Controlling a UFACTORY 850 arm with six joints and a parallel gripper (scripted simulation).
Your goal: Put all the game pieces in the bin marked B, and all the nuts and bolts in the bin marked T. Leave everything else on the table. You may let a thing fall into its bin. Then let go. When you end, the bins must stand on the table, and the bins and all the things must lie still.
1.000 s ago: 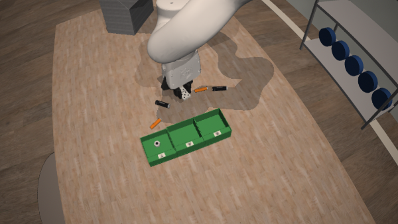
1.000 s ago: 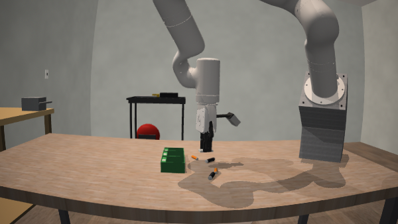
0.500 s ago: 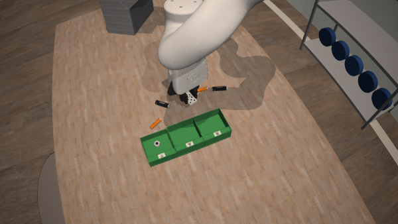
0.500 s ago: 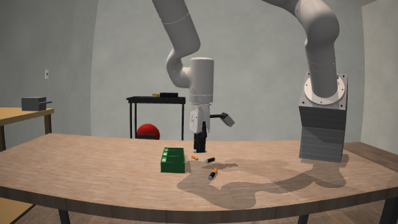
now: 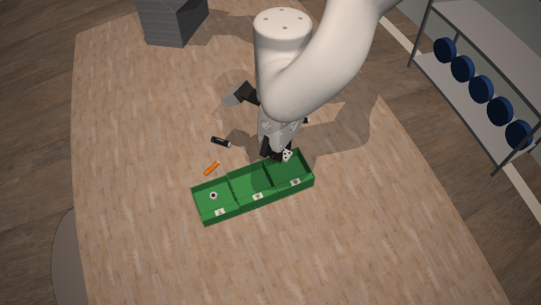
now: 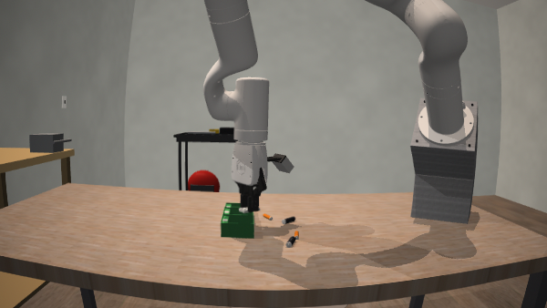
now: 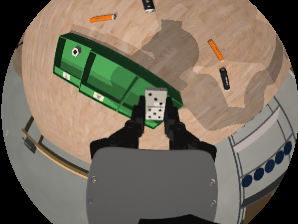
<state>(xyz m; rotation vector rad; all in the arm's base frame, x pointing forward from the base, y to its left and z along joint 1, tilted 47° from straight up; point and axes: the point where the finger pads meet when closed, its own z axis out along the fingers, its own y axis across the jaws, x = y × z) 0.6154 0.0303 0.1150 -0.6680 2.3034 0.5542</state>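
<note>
My gripper [image 5: 280,154] is shut on a white domino with black pips [image 5: 287,155]. It holds the domino just above the rim of the right-end compartment of the green three-part bin [image 5: 252,185]. In the wrist view the domino [image 7: 156,106] sits between the fingers, over the near end of the bin [image 7: 113,79]. A metal nut [image 5: 213,195] lies in the left-end compartment and also shows in the wrist view [image 7: 75,51]. The middle compartment looks empty. The bin labels are too small to read. In the side view the gripper [image 6: 248,207] hangs over the bin's near end.
A black battery [image 5: 221,142] and an orange battery [image 5: 211,168] lie on the table behind the bin. Two more batteries [image 7: 216,48] [image 7: 225,78] lie off to the side. The grey arm base [image 5: 171,20] stands at the back. A shelf with blue discs [image 5: 482,86] is at the right.
</note>
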